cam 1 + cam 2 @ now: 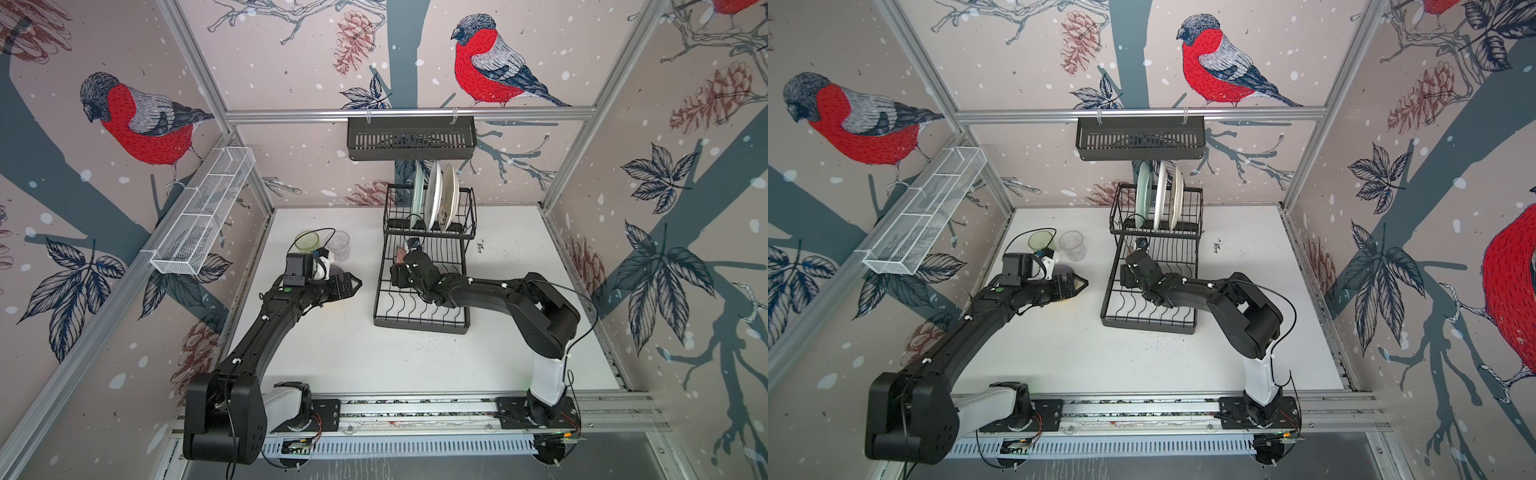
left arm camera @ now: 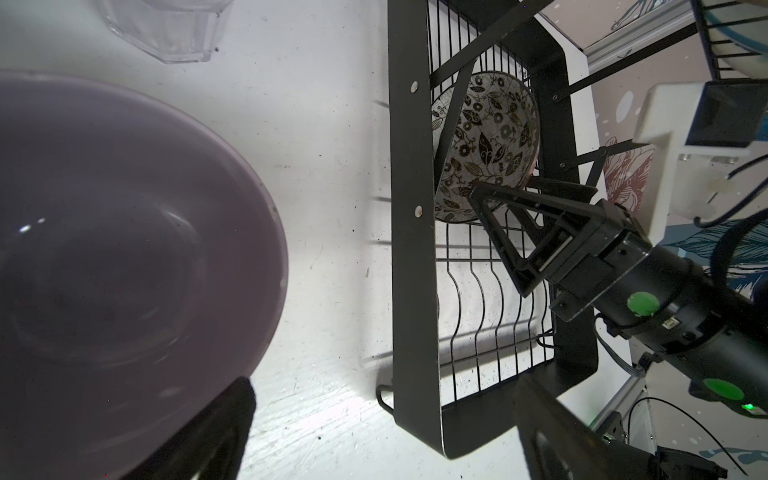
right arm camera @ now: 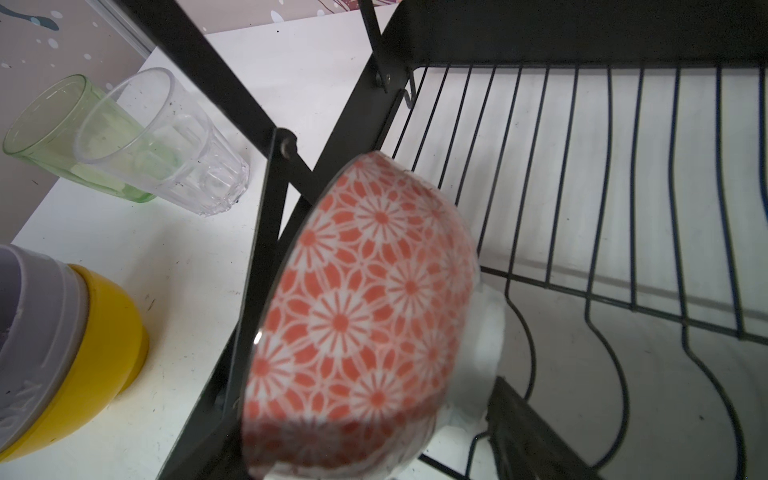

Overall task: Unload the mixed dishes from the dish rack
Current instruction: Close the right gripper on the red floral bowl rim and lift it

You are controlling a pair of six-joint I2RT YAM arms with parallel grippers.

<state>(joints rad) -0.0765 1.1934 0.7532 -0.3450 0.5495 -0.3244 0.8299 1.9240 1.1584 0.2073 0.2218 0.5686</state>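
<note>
My right gripper (image 2: 505, 189) sits in the lower tray of the dish rack (image 1: 422, 324), jaws apart, straddling the rim of the tilted pink patterned bowl (image 3: 365, 316); I cannot tell whether the fingers press it; the bowl leans against the rack's left frame. My left gripper (image 1: 353, 284) hangs wide apart, holding nothing, over the lilac bowl (image 2: 124, 257) nested in the yellow bowl (image 3: 108, 345) on the tabletop (image 1: 353, 357); the green glass (image 1: 306, 241) and clear glass (image 1: 338, 245) stand just beyond. Three plates (image 1: 434, 195) stand upright in the raised tier; the near tabletop lies open.
</note>
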